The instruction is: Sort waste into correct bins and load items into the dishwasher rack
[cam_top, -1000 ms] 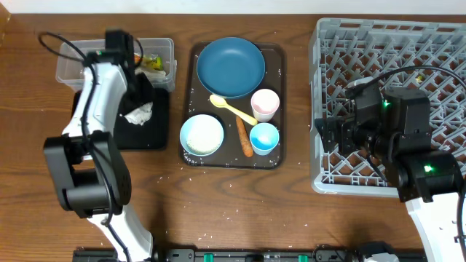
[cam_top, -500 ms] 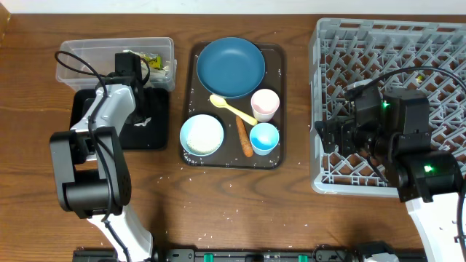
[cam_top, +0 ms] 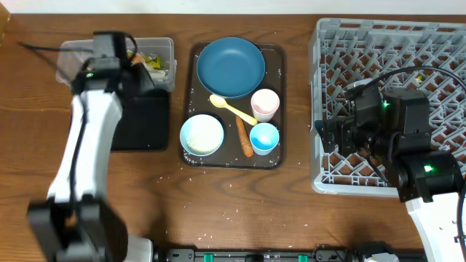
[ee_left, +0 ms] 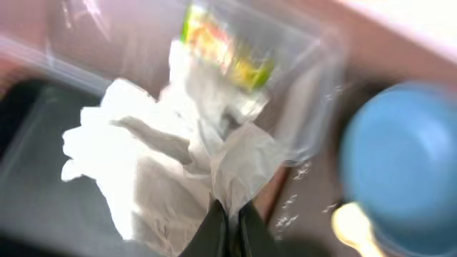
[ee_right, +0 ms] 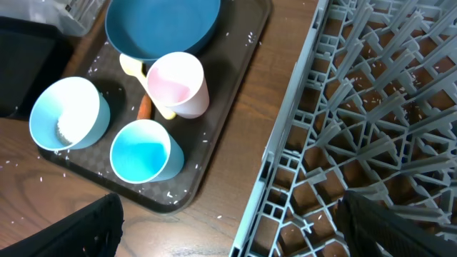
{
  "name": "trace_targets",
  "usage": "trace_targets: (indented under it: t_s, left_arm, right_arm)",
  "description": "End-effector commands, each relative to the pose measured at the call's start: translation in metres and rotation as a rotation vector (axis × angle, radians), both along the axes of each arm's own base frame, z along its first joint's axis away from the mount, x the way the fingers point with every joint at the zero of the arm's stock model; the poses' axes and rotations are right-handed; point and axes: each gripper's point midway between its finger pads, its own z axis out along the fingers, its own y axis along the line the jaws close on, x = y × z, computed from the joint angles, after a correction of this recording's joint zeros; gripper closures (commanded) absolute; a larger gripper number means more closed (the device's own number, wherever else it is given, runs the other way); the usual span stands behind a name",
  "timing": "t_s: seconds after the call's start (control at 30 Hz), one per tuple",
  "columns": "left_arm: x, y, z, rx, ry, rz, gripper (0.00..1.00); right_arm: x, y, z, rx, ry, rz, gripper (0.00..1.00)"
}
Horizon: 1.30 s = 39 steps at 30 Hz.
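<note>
Left hand (ee_left: 230, 213) pinches crumpled white tissue (ee_left: 136, 164), motion-blurred, near the clear tub (ee_left: 314, 86).

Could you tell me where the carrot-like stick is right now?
In the overhead view, the carrot-like stick lies on the brown tray, between the bowl and the light blue cup, just below the yellow spoon.

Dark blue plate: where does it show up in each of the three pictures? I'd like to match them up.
Overhead: the dark blue plate sits top centre, at the far end of the brown tray.
Left wrist: a blurred blue disc at the right edge, beyond the white tissue.
Right wrist: top left, cut off by the upper edge.
Shared landmark: the yellow spoon beside the plate's rim, also visible in the right wrist view.
</note>
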Motion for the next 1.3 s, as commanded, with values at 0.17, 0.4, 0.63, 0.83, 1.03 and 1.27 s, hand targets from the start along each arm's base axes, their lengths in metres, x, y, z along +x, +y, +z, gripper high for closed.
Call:
trace_targets:
  t_s: [0.17, 0.4, 0.63, 0.83, 1.03, 1.27]
  left_arm:
    - [0.051, 0.007, 0.007, 0.083, -0.153, -0.055, 0.94]
    - [0.079, 0.007, -0.063, 0.101, -0.066, -0.1, 0.49]
    - [0.081, 0.005, -0.009, 0.112, -0.189, -0.098, 0.23]
    - [0.039, -0.046, 0.064, 0.03, -0.282, -0.244, 0.21]
    - [-0.036, -0.103, 0.051, -0.036, -0.068, -0.353, 0.21]
    - [-0.077, -0.152, -0.004, -0.053, 0.157, -0.461, 0.29]
  right_arm:
    - [0.001, 0.005, 0.007, 0.018, -0.011, 0.006, 0.06]
    - [0.0, 0.005, 0.006, 0.016, -0.006, 0.006, 0.06]
    - [0.0, 0.005, 0.006, 0.016, -0.006, 0.006, 0.06]
    - [-0.001, 0.008, 0.007, 0.033, -0.004, 0.023, 0.04]
    - [-0.004, 0.015, 0.008, 0.061, 0.003, 0.05, 0.01]
    - [-0.004, 0.015, 0.008, 0.061, 0.003, 0.05, 0.01]
